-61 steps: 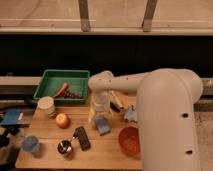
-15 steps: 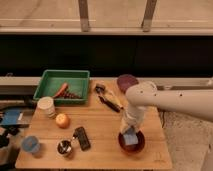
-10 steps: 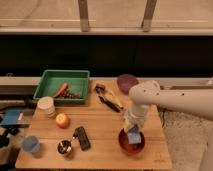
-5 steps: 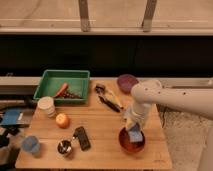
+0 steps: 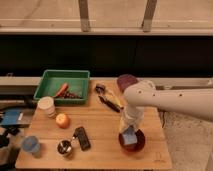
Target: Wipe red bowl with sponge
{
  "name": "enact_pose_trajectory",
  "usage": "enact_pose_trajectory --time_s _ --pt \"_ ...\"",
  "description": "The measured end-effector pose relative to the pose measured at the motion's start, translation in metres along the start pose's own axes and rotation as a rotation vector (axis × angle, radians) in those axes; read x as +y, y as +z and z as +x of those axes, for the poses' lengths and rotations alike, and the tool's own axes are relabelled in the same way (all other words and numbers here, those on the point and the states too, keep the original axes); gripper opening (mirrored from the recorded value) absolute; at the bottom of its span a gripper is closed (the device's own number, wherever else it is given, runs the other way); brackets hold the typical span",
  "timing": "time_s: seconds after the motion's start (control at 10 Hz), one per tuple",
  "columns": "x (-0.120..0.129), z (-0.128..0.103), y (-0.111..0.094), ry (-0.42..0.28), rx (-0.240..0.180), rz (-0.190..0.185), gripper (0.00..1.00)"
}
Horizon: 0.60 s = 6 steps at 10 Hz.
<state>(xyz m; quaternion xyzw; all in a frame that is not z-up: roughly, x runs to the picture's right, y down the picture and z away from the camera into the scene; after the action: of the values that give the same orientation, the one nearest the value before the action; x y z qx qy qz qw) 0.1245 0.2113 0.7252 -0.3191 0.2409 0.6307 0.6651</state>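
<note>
What worries me from where I stand is the red bowl (image 5: 133,143). It sits near the front right corner of the table (image 5: 102,124), close to both edges, with nothing to brace it. There is only one arm here, so a sideways stroke with much downward force would likely push the bowl along the wood, perhaps off the corner. Pressing on the rim rather than the floor could tip it. The blue sponge (image 5: 129,136) is inside the bowl, on its left half, and looks tilted rather than flat, so a stroke might only drag one edge around.

The gripper (image 5: 129,128) points straight down, directly over the sponge and seemingly touching its top. I cannot tell whether it is clamped on the sponge or only resting against it. If the hold is loose, the sponge could stay put while the gripper sweeps on.

The white arm reaches in from the right well above table height, bends at a rounded elbow above the table's right side, then drops steeply to the bowl. The purple bowl (image 5: 127,81) lies just behind that elbow.
</note>
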Motion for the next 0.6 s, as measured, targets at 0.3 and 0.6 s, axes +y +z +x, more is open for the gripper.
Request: enact_pose_trajectory --time_s 0.3,0.6 --pt "-0.019 0.024 0.007 0.04 0.015 -0.009 0.0" --pt "-0.039 0.027 0.009 0.097 0.017 -0.004 0.0"
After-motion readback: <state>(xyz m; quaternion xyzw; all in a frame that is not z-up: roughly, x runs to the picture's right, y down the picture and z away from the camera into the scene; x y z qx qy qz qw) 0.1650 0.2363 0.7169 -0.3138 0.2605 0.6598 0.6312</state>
